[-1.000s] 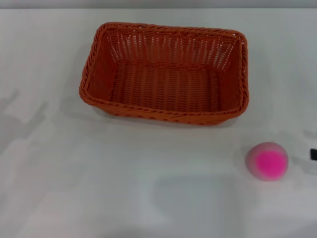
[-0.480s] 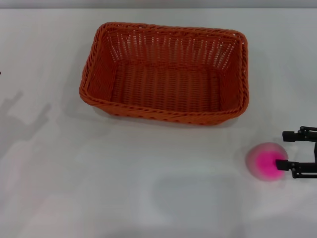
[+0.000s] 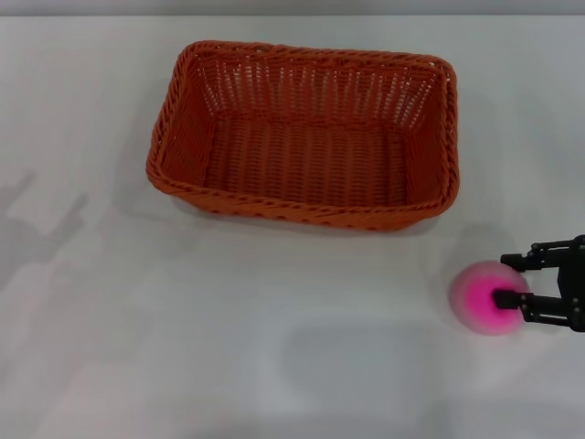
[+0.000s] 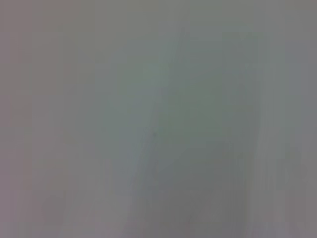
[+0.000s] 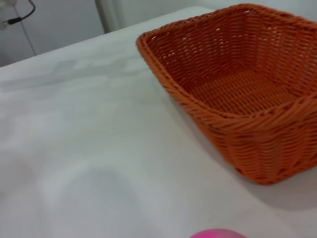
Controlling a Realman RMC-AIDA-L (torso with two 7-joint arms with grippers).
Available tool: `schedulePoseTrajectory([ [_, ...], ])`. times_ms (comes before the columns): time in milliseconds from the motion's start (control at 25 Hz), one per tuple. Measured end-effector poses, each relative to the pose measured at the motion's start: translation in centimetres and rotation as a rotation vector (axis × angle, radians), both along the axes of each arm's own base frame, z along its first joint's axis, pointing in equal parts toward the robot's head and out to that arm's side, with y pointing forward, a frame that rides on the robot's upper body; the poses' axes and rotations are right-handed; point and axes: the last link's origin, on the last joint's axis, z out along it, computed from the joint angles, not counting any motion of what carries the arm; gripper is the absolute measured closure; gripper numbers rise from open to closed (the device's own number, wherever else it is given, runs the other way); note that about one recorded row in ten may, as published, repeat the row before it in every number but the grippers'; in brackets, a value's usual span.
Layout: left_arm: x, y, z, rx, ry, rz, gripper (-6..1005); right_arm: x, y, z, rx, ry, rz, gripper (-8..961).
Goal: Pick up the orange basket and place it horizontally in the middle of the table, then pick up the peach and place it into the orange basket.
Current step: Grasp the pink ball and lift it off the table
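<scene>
The burnt-orange woven rectangular basket [image 3: 306, 137] lies lengthwise mid-table, ready to receive. The right gripper [image 3: 514, 281], fingers spread, straddles the pale-pink, magenta-patched round peach [image 3: 486, 298] resting front-right of the basket.

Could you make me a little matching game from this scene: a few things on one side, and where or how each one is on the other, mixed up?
Things:
1. orange basket
2. peach
3. right gripper
4. table

States:
A. plain white, carrying everything
B. jaws open, one finger above the pink ball
C. upright and empty, at the far middle
D. lying on the tabletop, near right

Pairs: 1-C, 2-D, 3-B, 4-A
</scene>
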Motion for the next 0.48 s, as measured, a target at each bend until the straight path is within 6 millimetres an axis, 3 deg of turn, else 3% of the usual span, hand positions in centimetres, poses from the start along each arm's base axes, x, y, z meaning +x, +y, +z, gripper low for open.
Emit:
schedulePoseTrajectory([
  [120, -0.1, 0.0, 0.0, 0.000, 0.001, 0.004, 140, -0.2, 0.0, -0.1, -0.011, 0.002, 0.020, 428],
  [320, -0.1, 0.0, 0.1, 0.001, 0.003, 0.006, 140, -0.7, -0.4, -0.1, -0.027, 0.026, 0.063, 667],
  [480, -0.1, 0.0, 0.1, 0.001, 0.003, 0.007, 140, -1.4, -0.4, -0.1, -0.056, 0.053, 0.093, 695],
])
